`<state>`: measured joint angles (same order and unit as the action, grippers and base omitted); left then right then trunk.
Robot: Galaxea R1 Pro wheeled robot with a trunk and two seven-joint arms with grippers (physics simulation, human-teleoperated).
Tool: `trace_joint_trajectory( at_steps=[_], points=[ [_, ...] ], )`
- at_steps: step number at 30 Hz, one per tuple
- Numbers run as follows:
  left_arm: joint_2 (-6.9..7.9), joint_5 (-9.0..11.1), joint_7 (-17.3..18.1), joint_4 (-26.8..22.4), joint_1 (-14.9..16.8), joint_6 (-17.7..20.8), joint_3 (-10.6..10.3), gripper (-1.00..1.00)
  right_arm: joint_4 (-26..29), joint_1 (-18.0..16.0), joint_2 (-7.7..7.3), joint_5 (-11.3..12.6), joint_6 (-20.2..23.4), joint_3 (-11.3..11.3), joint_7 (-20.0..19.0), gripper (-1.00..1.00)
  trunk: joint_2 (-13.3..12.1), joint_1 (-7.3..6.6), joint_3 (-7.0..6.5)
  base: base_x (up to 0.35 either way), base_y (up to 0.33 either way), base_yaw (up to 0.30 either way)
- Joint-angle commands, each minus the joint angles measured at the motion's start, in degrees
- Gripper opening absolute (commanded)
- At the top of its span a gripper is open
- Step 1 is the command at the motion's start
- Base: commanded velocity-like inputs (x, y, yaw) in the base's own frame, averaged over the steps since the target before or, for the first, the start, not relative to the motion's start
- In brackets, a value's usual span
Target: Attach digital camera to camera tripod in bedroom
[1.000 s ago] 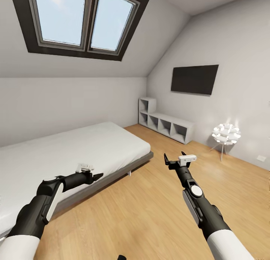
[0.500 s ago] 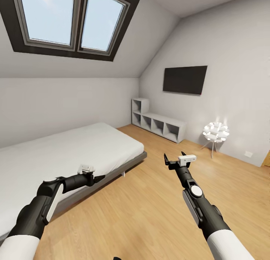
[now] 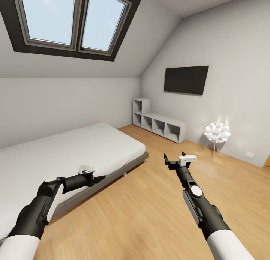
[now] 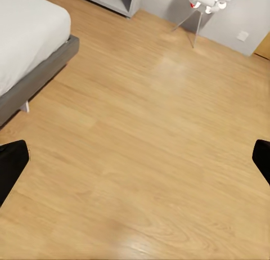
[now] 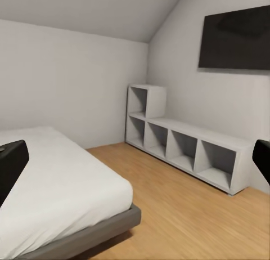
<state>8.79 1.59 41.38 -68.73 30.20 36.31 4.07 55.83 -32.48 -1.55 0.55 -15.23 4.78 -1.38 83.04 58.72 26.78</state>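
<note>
Nothing of the task's own pair, camera or tripod, is to be made out here, so the attaching is judged not yet begun; both must first be found. Only the bedroom is reached. The left gripper (image 3: 98,178) is held low beside the bed (image 3: 75,147), spread wide and empty above bare floor (image 4: 146,147). The right gripper (image 3: 173,157) is likewise held wide and empty, with the grey shelf unit (image 5: 185,144), wall screen (image 3: 186,79) and flower-shaped lamp (image 3: 217,131) beyond it.
</note>
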Motion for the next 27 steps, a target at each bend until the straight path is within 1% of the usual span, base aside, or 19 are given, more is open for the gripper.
trace_joint_trajectory(
  at_steps=[1, 6, 14, 27],
  points=[
    [0.0, 0.16, 0.17, -0.01, 0.04, 0.43, 0.07, 1.0, -0.02, -0.04, -0.03, 0.07, -0.15, 0.05, -0.11, 1.0, 0.03, 0.01, 0.06, 0.122, 0.206, -0.001],
    [0.0, 0.11, 0.18, -0.01, 0.04, 0.42, 0.06, 1.0, -0.02, -0.04, -0.03, 0.07, -0.15, 0.05, -0.11, 1.0, 0.03, 0.01, 0.06, 0.071, 0.13, -0.011],
    [0.37, 0.09, 0.38, -0.01, 0.04, 0.37, 0.06, 1.0, -0.02, -0.04, -0.03, 0.07, -0.22, 0.05, -0.11, 1.0, 0.03, 0.01, 0.06, 0.019, 0.035, -0.081],
    [0.58, 0.09, 0.77, -0.05, 0.04, 0.34, -0.14, 1.0, -0.02, -0.04, -0.03, 0.07, -0.22, 0.05, -0.11, 1.0, 0.03, 0.01, 0.06, 0.003, 0.005, -0.172]
  ],
)
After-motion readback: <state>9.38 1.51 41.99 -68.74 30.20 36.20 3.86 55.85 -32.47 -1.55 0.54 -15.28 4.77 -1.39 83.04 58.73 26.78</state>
